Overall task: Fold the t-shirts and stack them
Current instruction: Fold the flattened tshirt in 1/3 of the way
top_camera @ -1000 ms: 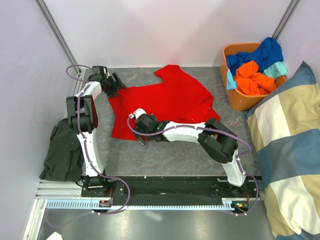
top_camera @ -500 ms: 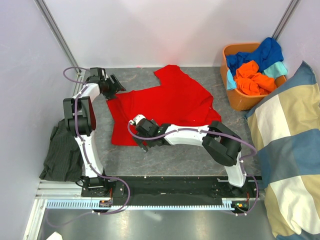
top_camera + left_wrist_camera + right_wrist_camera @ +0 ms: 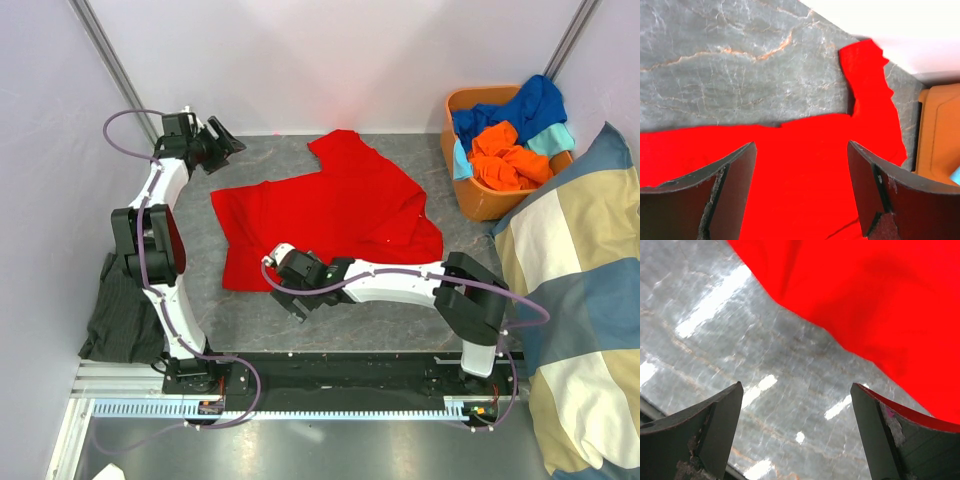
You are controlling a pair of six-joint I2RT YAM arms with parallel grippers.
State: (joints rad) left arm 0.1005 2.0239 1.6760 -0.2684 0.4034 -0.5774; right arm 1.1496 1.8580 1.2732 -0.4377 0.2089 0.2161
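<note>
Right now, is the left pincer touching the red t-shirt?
Apart. The top view shows the left pincer with bare table between it and the red t-shirt.

Top view: lit brightly and evenly from overhead, sharp throughout, with only soft, short shadows under the arms. Shows a faint pink cast on the back wall (image 3: 330, 90) at 12 o'clock. Saturates the red t-shirt (image 3: 340, 205) to near-flat colour, folds barely readable. Right wrist view: catches white glare streaks on the table (image 3: 715, 340) from 10 towards 6 o'clock; slightly soft. Left wrist view: blows out to white at 1 o'clock; leaves the fingers (image 3: 705, 200) dark at 7 and 5 o'clock.
</note>
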